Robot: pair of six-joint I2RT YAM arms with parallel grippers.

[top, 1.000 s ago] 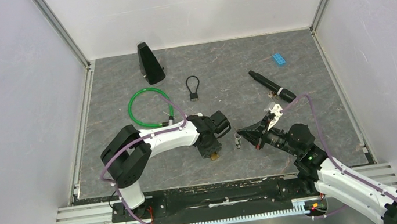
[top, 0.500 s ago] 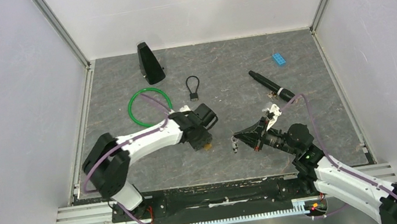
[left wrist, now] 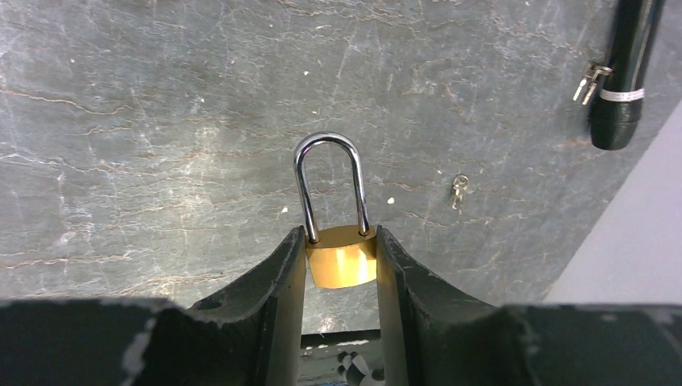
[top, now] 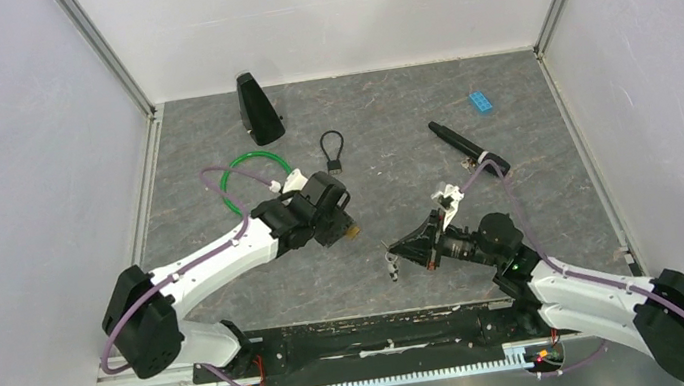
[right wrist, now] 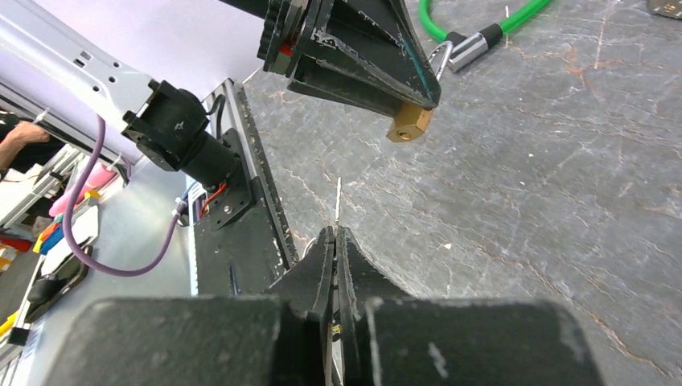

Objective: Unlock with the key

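Left wrist: I grip the padlock (left wrist: 342, 264) in the left pincer (left wrist: 340, 238); right pincer (right wrist: 335, 236) pinches the key (right wrist: 338, 198), not yet inserted.

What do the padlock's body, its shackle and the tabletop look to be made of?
Padlock body: brass by the look, golden with a soft brushed sheen.
Shackle: probably polished steel; silvery, with bright mirror-like highlights.
Tabletop: dark grey slate-like stone, or a laminate imitating it; matt, veined and scratched.
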